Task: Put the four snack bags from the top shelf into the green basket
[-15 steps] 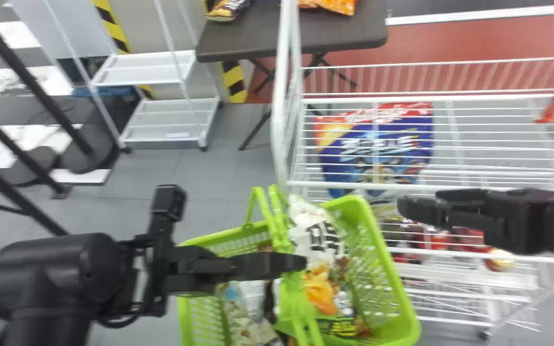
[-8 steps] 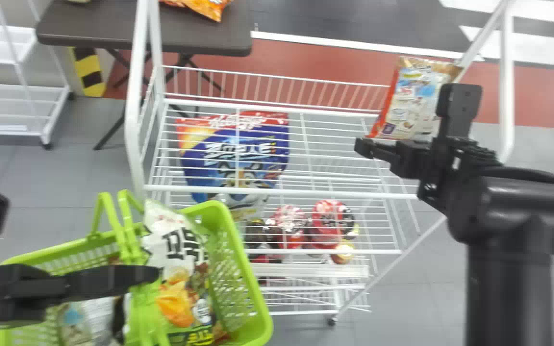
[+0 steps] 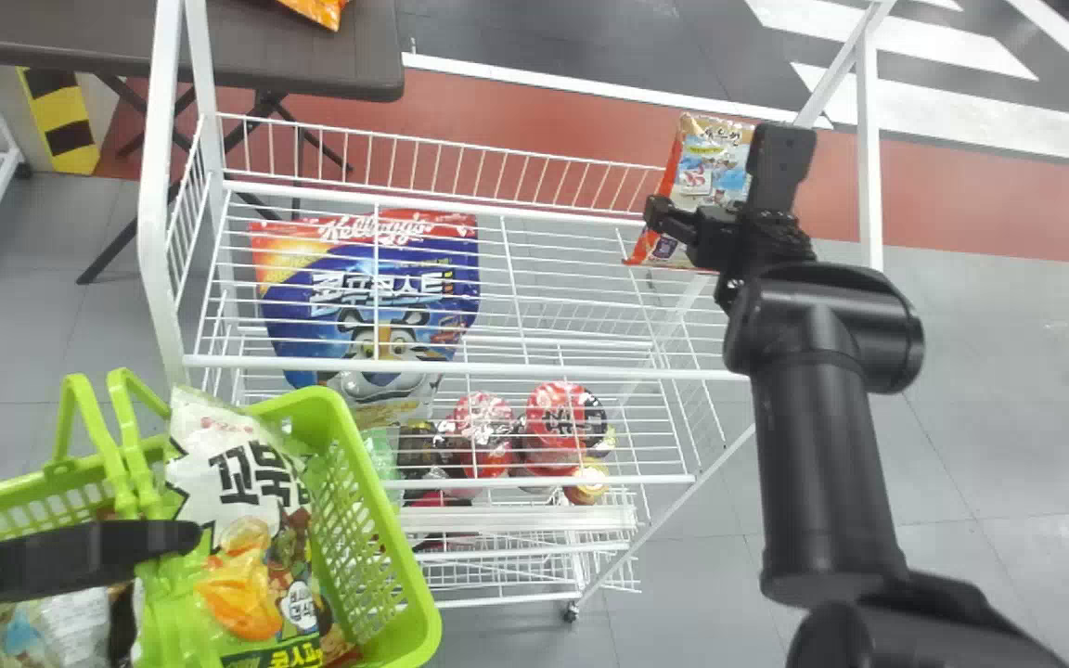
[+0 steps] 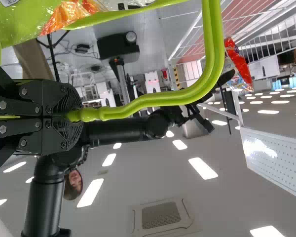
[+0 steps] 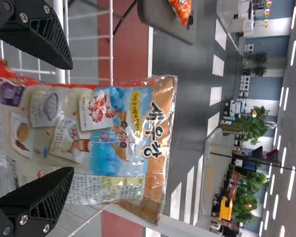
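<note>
The right gripper point(image 3: 663, 219) is spread wide at the snack bag point(image 3: 703, 160) on the rack's point(image 3: 497, 368) far right corner, partly masking it. At the rack's near left, the left gripper point(image 3: 187, 536) pinches the handles point(image 4: 187, 95) of the green basket point(image 3: 363, 464), cut off by the head view's edge.

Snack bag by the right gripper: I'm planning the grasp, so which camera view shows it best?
The right wrist view: the snack bag is large, its printed face nearly whole. The head view shows it smaller, partly behind the right gripper; the left wrist view, what looks like its red edge.
</note>
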`<state>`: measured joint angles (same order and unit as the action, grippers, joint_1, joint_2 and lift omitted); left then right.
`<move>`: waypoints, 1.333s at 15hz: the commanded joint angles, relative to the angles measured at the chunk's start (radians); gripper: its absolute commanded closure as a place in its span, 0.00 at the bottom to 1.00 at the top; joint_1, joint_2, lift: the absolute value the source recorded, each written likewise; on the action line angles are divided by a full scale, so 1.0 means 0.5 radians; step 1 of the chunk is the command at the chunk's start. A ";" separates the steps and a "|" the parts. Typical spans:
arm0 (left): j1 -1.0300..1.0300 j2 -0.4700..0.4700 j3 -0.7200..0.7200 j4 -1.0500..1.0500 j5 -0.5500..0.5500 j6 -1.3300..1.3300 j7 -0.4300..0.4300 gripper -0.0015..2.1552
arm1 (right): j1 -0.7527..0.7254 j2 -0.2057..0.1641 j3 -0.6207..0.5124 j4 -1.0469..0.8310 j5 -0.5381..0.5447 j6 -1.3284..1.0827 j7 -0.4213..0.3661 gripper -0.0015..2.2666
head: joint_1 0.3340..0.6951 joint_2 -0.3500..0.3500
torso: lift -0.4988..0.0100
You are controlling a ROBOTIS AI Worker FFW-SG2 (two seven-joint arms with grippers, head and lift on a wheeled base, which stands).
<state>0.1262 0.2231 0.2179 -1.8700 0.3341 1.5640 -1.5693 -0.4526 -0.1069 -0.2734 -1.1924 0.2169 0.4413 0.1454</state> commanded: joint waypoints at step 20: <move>0.036 0.029 0.031 0.009 0.040 0.015 -0.023 1.00 | 0.740 0.027 0.234 -1.720 -0.517 1.399 -0.254 0.99 | 1.00 0.09 | 0.98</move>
<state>0.1454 0.2378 0.2363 -1.8654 0.3543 1.5640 -1.5693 -0.1508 -0.0925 -0.1710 -1.8797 0.0064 0.9997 0.0110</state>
